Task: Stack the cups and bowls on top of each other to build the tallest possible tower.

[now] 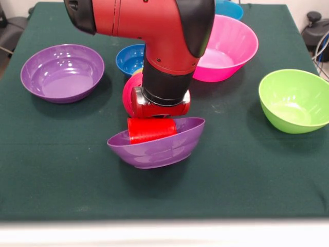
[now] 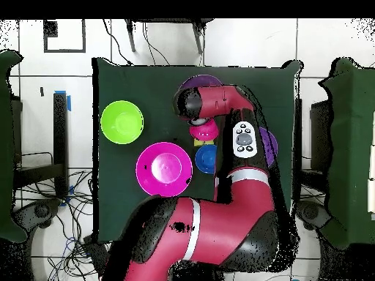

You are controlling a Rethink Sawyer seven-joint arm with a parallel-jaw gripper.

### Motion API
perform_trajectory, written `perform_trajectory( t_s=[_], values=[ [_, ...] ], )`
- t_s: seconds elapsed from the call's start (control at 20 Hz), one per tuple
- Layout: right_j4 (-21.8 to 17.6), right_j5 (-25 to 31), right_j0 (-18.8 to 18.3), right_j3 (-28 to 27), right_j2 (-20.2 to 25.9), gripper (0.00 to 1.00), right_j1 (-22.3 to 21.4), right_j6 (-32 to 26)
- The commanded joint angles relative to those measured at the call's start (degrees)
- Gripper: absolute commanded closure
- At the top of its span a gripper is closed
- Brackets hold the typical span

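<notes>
A purple bowl sits tilted near the table's middle, its open side turned up and towards the arm. A red cup lies on its side against that bowl's far rim. My gripper comes down right onto the cup, and the red and black wrist hides how it stands. Behind the wrist a small crimson bowl stands on edge with a bit of yellow at its top. From overhead, the arm's end covers part of the purple bowl, with the crimson bowl beside it.
A second purple bowl rests at the left, a dark blue bowl behind the arm. The big pink bowl and a light blue bowl are at the back right, and the lime green bowl at the right.
</notes>
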Motion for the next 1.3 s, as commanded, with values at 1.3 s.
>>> perform_trajectory(
  t_s=[1.3],
  values=[
    [-3.06,-1.94,0.42,-23.05,4.92,1.0,14.41,-5.78]
  ],
)
